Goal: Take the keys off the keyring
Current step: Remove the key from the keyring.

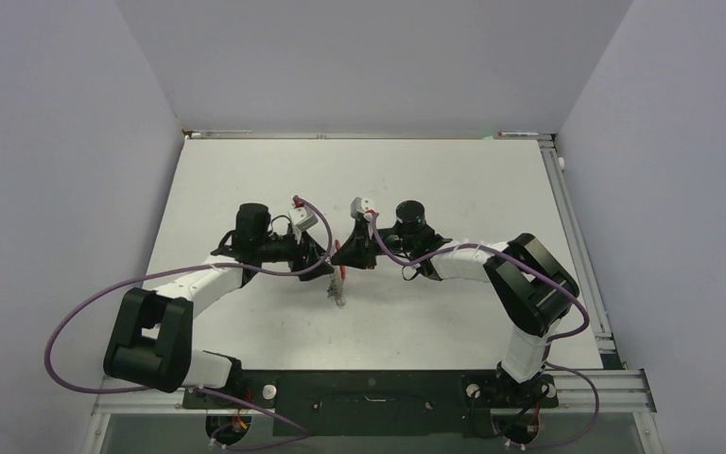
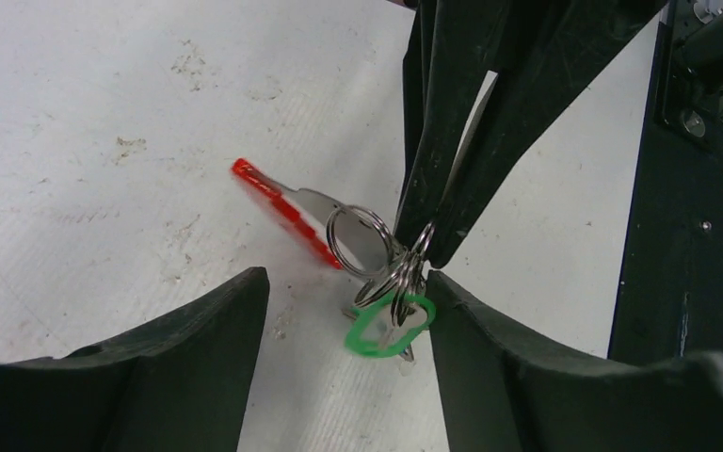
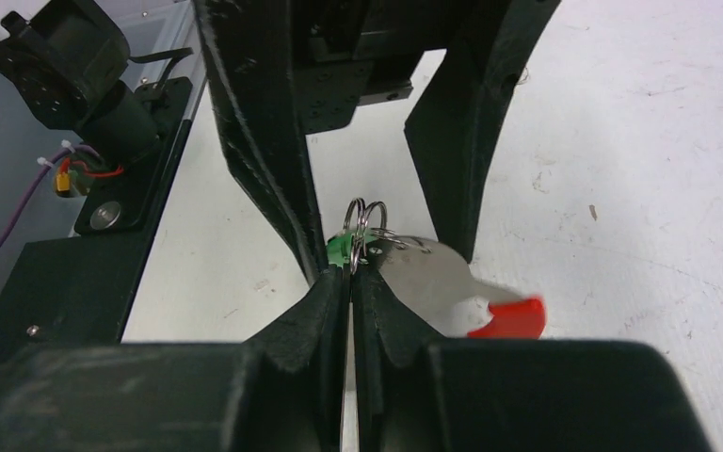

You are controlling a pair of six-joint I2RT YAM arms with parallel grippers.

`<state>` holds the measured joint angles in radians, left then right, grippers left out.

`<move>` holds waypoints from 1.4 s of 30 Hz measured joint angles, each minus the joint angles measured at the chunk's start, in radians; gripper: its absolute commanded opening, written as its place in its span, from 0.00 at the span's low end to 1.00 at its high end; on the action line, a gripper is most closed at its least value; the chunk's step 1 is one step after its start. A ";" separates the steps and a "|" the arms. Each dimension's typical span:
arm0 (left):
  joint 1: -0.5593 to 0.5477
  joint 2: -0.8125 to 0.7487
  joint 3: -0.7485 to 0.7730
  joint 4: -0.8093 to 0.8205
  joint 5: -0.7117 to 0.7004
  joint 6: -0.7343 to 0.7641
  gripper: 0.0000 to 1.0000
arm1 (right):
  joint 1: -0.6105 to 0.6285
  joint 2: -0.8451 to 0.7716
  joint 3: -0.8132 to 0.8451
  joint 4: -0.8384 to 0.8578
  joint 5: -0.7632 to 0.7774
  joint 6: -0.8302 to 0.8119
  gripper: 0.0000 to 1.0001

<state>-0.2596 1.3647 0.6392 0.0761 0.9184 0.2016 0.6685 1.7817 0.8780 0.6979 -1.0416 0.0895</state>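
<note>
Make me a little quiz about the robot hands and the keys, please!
1. True or false: the right gripper is pinching the keyring.
2. What colour is the tag between the left gripper's fingers? A blue, B green, C yellow.
3. Fill in: the left gripper's jaws are ____.
Key: 1 true; 2 B; 3 open.

The white desk (image 1: 246,189) sits boxed in by plain pale grey walls (image 1: 369,57): one at the back, one on either side. Its top is scuffed, with grubby specks and smudges (image 2: 188,61) showing close up. An aluminium rail (image 1: 581,246) runs down its right edge, and a black plate (image 1: 369,390) spans the near edge.
</note>
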 measured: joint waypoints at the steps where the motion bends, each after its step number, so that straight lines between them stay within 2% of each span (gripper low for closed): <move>1: -0.005 0.013 0.008 0.007 0.002 -0.006 0.46 | 0.000 0.000 -0.002 0.013 -0.002 0.010 0.05; 8: -0.016 0.038 0.047 -0.011 0.011 0.001 0.09 | -0.023 0.002 -0.014 0.057 0.006 0.039 0.05; 11: -0.003 0.036 0.064 -0.087 0.025 0.032 0.01 | -0.034 0.011 -0.017 0.064 0.017 0.043 0.05; 16: 0.008 0.011 0.080 -0.200 0.019 0.062 0.00 | -0.034 0.017 -0.017 0.065 0.038 0.048 0.05; 29: 0.021 -0.029 0.104 -0.321 -0.051 0.100 0.00 | -0.032 0.018 -0.017 0.057 0.048 0.054 0.05; 33: 0.048 -0.010 0.163 -0.432 -0.083 0.092 0.00 | -0.032 0.018 -0.016 0.040 0.080 0.042 0.05; 37: 0.067 0.026 0.213 -0.536 -0.087 0.089 0.00 | -0.019 0.031 0.006 -0.003 0.108 0.002 0.05; 42: 0.059 0.061 0.230 -0.624 -0.102 0.060 0.00 | 0.008 0.037 0.042 -0.133 0.146 -0.098 0.05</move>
<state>-0.2008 1.4261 0.8696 -0.5484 0.8165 0.2619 0.6762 1.8187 0.9199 0.5648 -0.8959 -0.0086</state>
